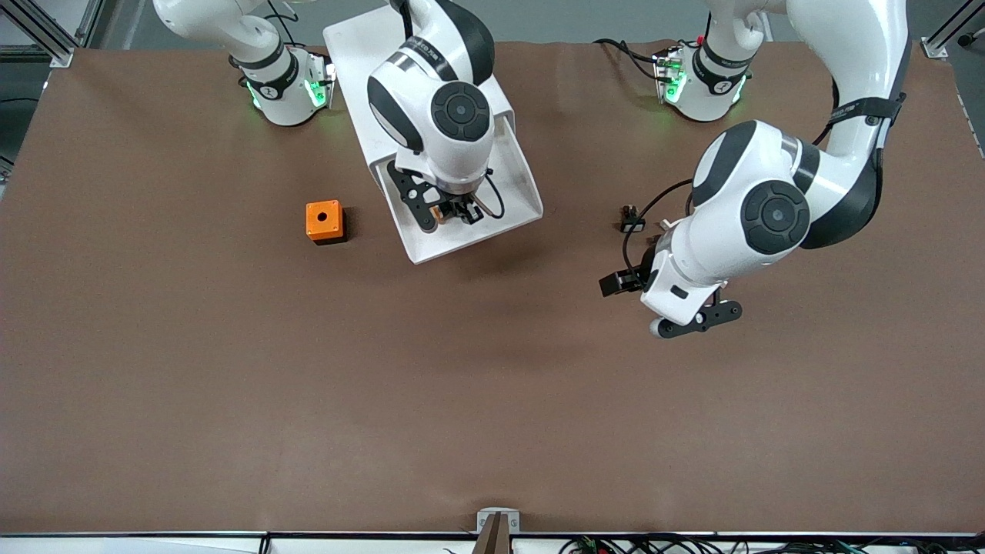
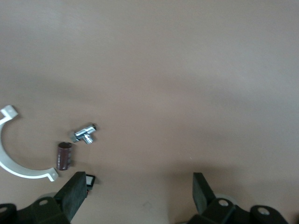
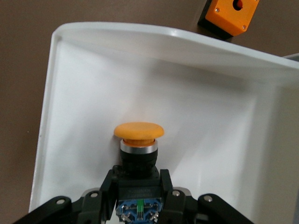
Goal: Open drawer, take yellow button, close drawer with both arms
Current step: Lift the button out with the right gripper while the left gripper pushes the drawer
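both arms [image 1: 769, 223] are glossy white with black joint rings, round black end caps and green lights glowing at their bases. black cables loop along them. the black two-finger grippers carry small silver screws.

Brown table [image 1: 192, 369] with white drawer unit [image 1: 369, 54], orange box [image 1: 324, 221], small black part [image 1: 632, 225].

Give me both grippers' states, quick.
Left gripper: open, holding nothing, over the table.
Right gripper: shut on the button, in the drawer.
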Robot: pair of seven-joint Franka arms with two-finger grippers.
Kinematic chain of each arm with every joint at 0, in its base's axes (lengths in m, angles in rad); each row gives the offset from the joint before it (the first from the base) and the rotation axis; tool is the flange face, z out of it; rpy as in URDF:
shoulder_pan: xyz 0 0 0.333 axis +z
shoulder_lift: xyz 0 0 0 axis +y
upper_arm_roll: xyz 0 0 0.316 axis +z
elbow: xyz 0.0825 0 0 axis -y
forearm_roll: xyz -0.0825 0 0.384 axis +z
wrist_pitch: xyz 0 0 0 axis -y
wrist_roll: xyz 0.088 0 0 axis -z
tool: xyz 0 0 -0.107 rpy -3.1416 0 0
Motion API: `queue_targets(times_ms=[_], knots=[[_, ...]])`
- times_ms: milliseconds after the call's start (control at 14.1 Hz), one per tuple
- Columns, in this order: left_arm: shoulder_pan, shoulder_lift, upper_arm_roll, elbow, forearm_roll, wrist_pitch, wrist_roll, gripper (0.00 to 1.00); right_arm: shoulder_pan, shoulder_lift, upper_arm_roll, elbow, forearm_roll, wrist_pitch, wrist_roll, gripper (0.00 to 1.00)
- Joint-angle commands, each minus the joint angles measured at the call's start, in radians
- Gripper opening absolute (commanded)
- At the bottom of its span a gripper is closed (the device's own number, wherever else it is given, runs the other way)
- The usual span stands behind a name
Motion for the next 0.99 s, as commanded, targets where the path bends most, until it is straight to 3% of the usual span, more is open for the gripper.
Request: queue_targets(times_ms=[0, 283, 496, 708, 921], knots=[[-0.015, -0.003, -0.007, 0.006, 0.061, 0.002, -0.088, 1.00, -0.010, -0.004, -0.002, 0.048, 0.006, -0.036, 0.009, 0.16], [-0.052, 0.010, -0.009, -0.004, 0.109, 0.089, -0.177, 1.00, -0.084, -0.004, -0.002, 0.218, 0.026, -0.243, -0.019, 0.16], [-0.118, 0.049, -0.009, -0.005, 0.136, 0.173, -0.295, 1.00, -0.183, -0.008, -0.002, 0.333, 0.061, -0.401, -0.153, 0.17], [-0.196, 0.111, -0.009, -0.004, 0.191, 0.270, -0.405, 1.00, -0.295, -0.028, -0.005, 0.338, 0.065, -0.487, -0.417, 0.17], [-0.233, 0.183, -0.010, 0.001, 0.217, 0.293, -0.398, 1.00, -0.420, -0.057, -0.011, 0.333, 0.059, -0.515, -0.699, 0.17]])
